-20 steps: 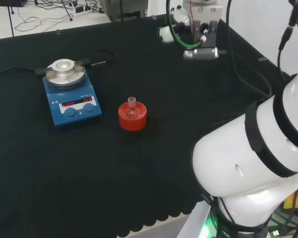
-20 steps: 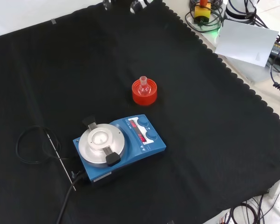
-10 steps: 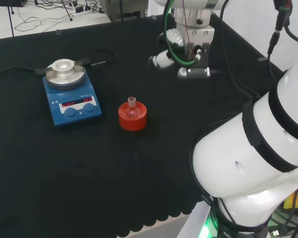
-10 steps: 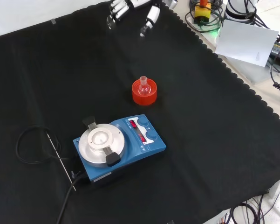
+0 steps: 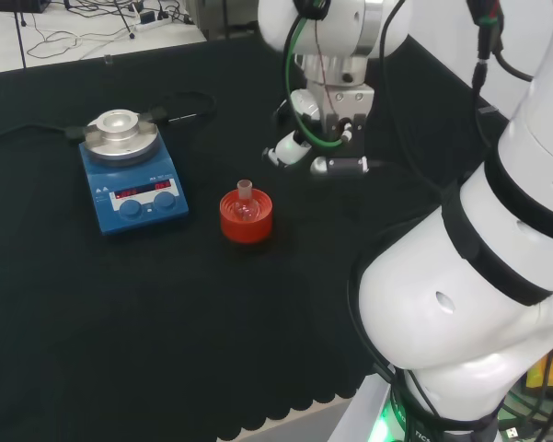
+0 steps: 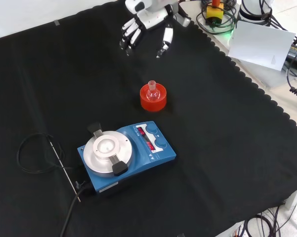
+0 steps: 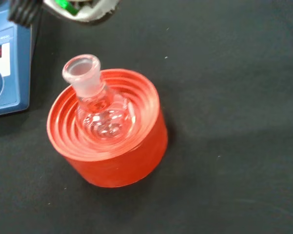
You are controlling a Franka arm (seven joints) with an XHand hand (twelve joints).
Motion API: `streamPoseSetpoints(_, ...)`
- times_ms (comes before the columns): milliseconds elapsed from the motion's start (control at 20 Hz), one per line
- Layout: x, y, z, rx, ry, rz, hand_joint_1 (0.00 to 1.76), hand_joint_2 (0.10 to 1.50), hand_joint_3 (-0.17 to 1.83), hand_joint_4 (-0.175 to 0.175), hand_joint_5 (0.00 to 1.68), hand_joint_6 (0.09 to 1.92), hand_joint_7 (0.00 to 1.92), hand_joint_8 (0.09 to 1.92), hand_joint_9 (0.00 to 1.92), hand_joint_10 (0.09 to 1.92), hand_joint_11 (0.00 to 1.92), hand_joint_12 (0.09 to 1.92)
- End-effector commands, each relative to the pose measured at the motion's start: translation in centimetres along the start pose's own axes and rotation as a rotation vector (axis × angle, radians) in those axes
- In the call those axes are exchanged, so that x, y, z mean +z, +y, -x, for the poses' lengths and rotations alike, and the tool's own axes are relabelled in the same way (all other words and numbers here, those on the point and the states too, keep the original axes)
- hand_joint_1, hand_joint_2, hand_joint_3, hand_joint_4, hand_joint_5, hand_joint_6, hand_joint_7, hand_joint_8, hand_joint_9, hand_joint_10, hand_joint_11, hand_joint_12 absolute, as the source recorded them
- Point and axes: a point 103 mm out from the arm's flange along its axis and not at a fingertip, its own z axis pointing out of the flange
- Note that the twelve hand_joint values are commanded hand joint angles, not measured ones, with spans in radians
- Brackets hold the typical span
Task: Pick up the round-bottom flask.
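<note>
Since a second ago we're bringing the robot hand (image 6: 147, 22), fingers spread and empty, closer to the round-bottom flask (image 6: 152, 91) sitting upright in its red ribbed stand (image 6: 153, 100) mid-worktop; likely light, slick, fragile glass, so we're targeting the neck.

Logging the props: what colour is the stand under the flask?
Red, ribbed stand; clearest in the wrist view.

In the front view the hand (image 6: 147, 22) reaches in from 12 o'clock, palm down, fingers (image 6: 130, 38) and thumb (image 6: 165, 40) spread and nearly straight, pointing toward 6 o'clock, holding nothing, above the cloth.
</note>
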Motion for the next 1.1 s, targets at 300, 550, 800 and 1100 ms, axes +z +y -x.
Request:
streamPoseSetpoints(300, 4.3, 1.6, -2.4, -0.051, 0.028, -0.015, 0.86, 0.66, 0.61, -0.045, 0.58, 0.14, 0.17, 0.62, 0.38, 0.68, 0.12, 1.39)
streamPoseSetpoints(550, 5.9, 2.5, -2.7, -0.06, 0.03, -0.04, 0.86, 0.64, 0.64, -0.046, 0.57, 0.16, 0.17, 0.62, 0.39, 0.68, 0.12, 1.39)
streamPoseSetpoints(800, 7.2, 3.1, -3.2, -0.072, 0.038, -0.039, 0.86, 0.63, 0.64, -0.046, 0.56, 0.16, 0.17, 0.63, 0.39, 0.68, 0.13, 1.39)
streamPoseSetpoints(1100, 8.7, 3.5, -3.5, -0.073, 0.033, -0.042, 0.86, 0.62, 0.64, -0.045, 0.58, 0.18, 0.18, 0.63, 0.4, 0.68, 0.13, 1.39)
